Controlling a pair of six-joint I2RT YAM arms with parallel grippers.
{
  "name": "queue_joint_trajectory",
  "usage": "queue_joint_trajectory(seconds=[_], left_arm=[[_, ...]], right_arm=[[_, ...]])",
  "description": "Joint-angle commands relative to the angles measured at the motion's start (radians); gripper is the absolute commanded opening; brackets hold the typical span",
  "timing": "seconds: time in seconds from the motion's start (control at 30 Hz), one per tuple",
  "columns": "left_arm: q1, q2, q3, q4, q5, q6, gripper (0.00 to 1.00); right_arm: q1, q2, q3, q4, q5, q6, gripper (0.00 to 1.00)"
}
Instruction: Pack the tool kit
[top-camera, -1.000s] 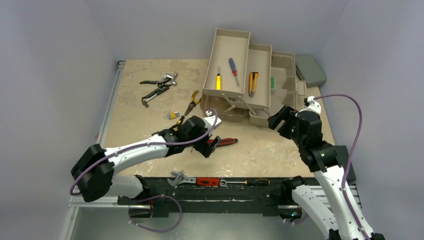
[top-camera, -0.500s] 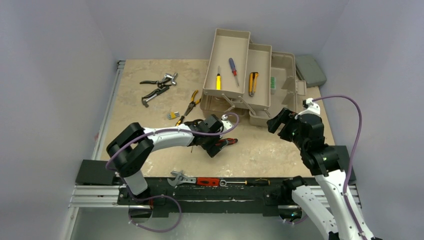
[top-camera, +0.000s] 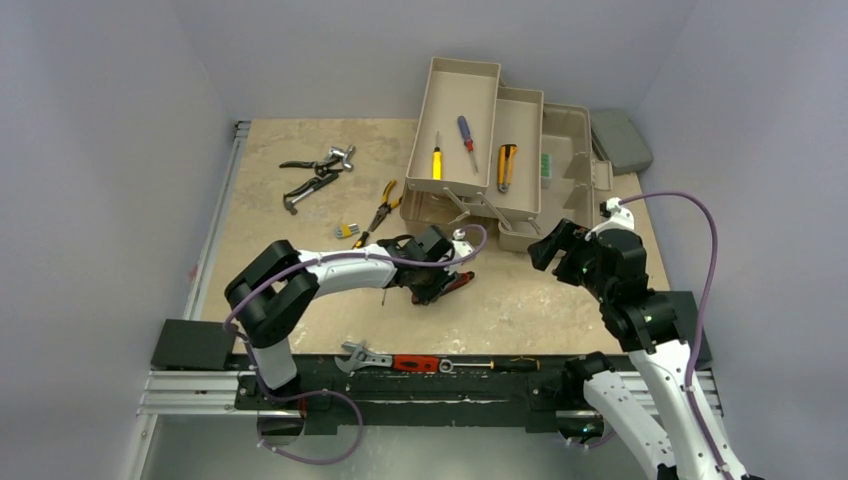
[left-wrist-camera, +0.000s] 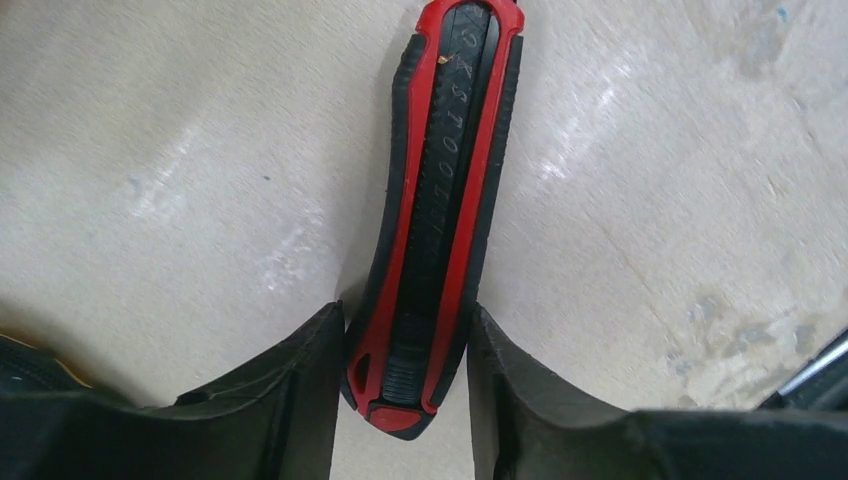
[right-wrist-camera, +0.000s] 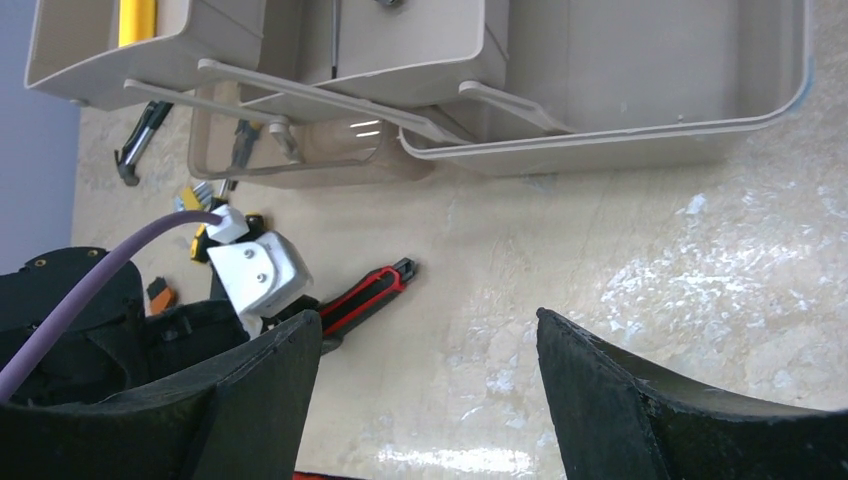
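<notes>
Red-and-black utility knife (left-wrist-camera: 440, 200) straddled at its butt end by the left gripper (left-wrist-camera: 400, 345), below the open toolbox (top-camera: 572, 150).

In the top view the knife is seen lying flat on the table (top-camera: 300, 215) at centre frame, well apart from the beige toolbox at upper right, whose fold-out trays (top-camera: 455, 110) are stepped out to the left. In the left wrist view the left gripper's fingers (left-wrist-camera: 300, 380) are set close against both sides of the knife's end; whether they press it or leave a sliver of gap cannot be told. The right gripper (right-wrist-camera: 430, 350) is held above bare table at right of centre, just below the toolbox, its fingers spread wide with nothing between them. A yellow-handled screwdriver (top-camera: 437, 160) is seen in the largest tray, and a yellow utility knife (top-camera: 507, 165) in the next.
</notes>
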Motion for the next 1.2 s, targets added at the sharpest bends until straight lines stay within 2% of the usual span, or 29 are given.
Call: queue_joint_trajectory(seconds=[0.0,0.07,0.17,0.27,0.37,0.47,0.6,0.73,0.93,1.07,1.17], left_arm=[[-0.033,-0.077,-0.047,-0.005,0.111,0.009,0.12],[-0.039,-0.137,-0.072,0.033,0.152,0.0,0.01],[-0.039,-0.252,-0.158,0.136,0.245,-0.036,0.0],[-0.039,-0.362,-0.254,0.288,0.331,-0.09,0.0],[-0.038,-0.452,-0.315,0.388,0.337,-0.125,0.0],[-0.037,-0.542,-0.378,0.466,0.308,-0.163,0.0],[-0.036,-0.635,-0.454,0.551,0.228,-0.209,0.0],[-0.036,-0.741,-0.548,0.627,0.077,-0.231,0.0],[-0.038,-0.835,-0.579,0.572,-0.115,-0.211,0.0],[-0.038,-0.906,-0.613,0.565,-0.189,-0.201,0.0],[-0.038,-0.918,-0.617,0.551,-0.204,-0.188,0.0]], right_arm=[[-0.001,-0.008,-0.008,0.006,-0.107,0.012,0.77],[-0.002,0.0,-0.03,0.004,-0.158,0.036,0.77],[-0.001,-0.002,-0.097,0.069,-0.31,0.077,0.77],[-0.002,-0.039,-0.238,0.342,-0.545,0.169,0.78],[0.008,-0.086,-0.339,0.538,-0.586,0.277,0.78],[0.034,-0.12,-0.394,0.638,-0.553,0.31,0.78],[0.089,-0.081,-0.405,0.67,-0.501,0.346,0.77],[0.245,0.021,-0.376,0.719,-0.38,0.383,0.76],[0.494,0.226,-0.297,0.744,-0.145,0.449,0.8],[0.567,0.286,-0.278,0.758,-0.025,0.504,0.83],[0.575,0.301,-0.266,0.735,0.033,0.532,0.83]])
